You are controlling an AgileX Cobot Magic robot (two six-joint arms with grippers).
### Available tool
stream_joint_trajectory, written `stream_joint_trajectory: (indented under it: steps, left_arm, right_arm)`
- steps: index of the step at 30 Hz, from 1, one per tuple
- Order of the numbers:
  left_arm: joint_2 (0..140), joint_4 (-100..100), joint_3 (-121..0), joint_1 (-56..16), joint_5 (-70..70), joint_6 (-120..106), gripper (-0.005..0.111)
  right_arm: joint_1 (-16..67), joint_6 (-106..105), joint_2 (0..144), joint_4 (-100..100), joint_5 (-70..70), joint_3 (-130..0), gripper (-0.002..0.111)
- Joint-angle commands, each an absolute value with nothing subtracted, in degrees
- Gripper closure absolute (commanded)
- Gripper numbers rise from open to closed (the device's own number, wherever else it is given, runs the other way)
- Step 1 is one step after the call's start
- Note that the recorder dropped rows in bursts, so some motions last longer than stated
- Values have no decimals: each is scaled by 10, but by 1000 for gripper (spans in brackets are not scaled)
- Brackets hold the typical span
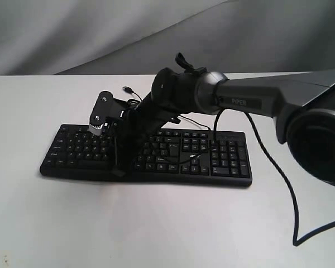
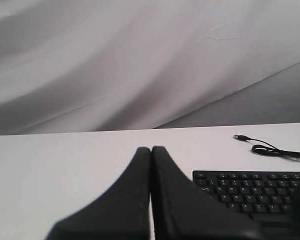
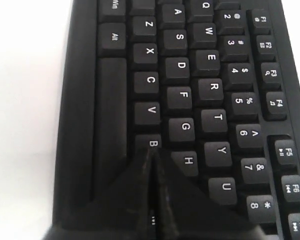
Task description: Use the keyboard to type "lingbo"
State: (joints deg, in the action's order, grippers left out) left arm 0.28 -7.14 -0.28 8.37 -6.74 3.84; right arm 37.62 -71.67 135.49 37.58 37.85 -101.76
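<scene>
The white table has the keyboard lying dead centre in the exterior view, number pad toward 3 o'clock. The right arm reaches in from 3 o'clock and puts the right gripper, pinched together on nothing, right at the edge of the B key. The left gripper is pinched closed too, over bare table off the keyboard's end. My worry: that tip sits so near the H key that a slightly off push probably hits both, or the thin cable draped over the keys snags.
</scene>
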Motion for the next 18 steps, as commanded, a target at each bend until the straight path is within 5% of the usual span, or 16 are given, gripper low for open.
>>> stream_joint_trajectory:
  steps: [1,18]
  left_arm:
    - [0,-72,0,80,-62,40,106]
    - [0,-72,0,80,-62,40,106]
  right_arm:
    - [376,-715,1352,375,378,-1021,108]
    - [376,-710,1344,366,357,-1035,108]
